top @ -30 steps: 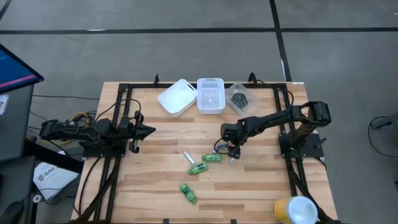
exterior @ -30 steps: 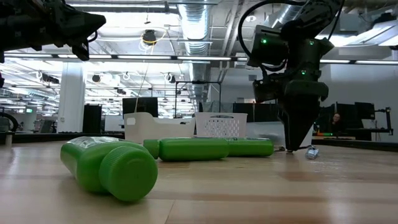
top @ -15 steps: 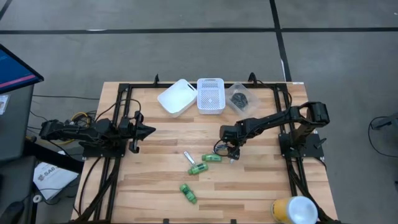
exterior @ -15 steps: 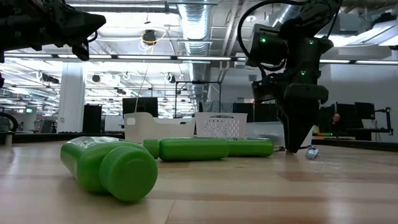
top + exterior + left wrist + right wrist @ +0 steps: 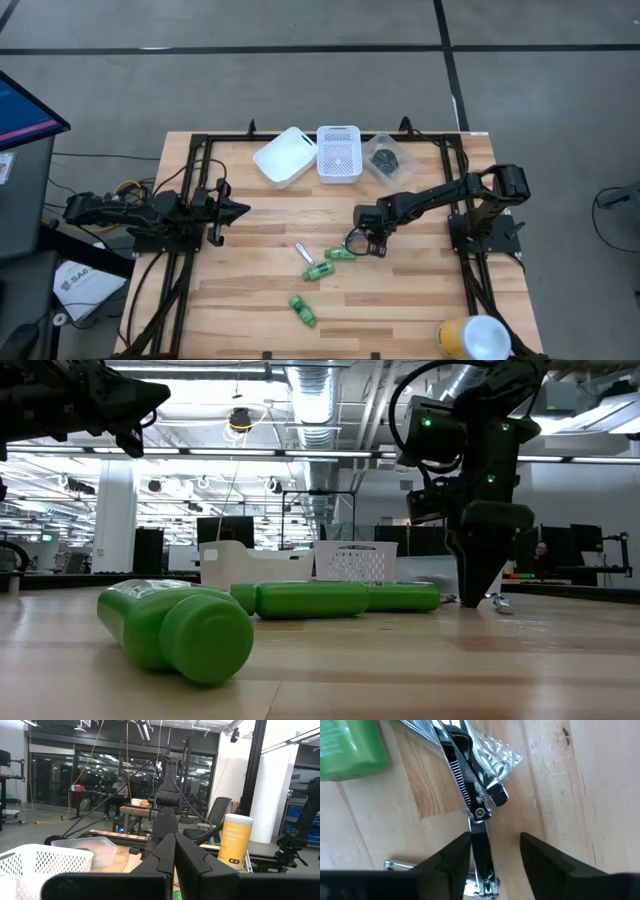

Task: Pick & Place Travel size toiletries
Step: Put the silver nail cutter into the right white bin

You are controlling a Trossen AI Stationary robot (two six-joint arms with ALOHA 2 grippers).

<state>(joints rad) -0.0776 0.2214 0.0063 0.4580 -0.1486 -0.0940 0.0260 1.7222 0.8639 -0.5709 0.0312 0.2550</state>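
My right gripper (image 5: 495, 855) is open and points down at the table. Its fingers stand on either side of a slim silvery item (image 5: 479, 827) that lies flat in a clear wrapper (image 5: 492, 750). In the high view this gripper (image 5: 368, 245) sits just right of a green bottle (image 5: 340, 253). Two more green bottles (image 5: 318, 271) (image 5: 302, 310) and a silvery tube (image 5: 303, 252) lie on the wood. Black pots rest in the clear tub (image 5: 385, 158). My left gripper (image 5: 240, 210) waits shut above the table's left side. My right gripper comes at the silvery item from above, one finger (image 5: 452, 860) close against its side (image 5: 476, 845) and the other finger (image 5: 545, 862) clear of it. I cannot tell whether the near finger touches it. The item lies flat on the table.
A white bin (image 5: 285, 155) and a white perforated basket (image 5: 338, 152) stand beside the clear tub at the far edge. A yellow canister (image 5: 470, 338) stands at the near right corner. In the low view a green bottle (image 5: 180, 625) lies close to the camera.
The right gripper has sunk slightly toward the table and tipped more upright over the silvery item. Nothing else has moved.
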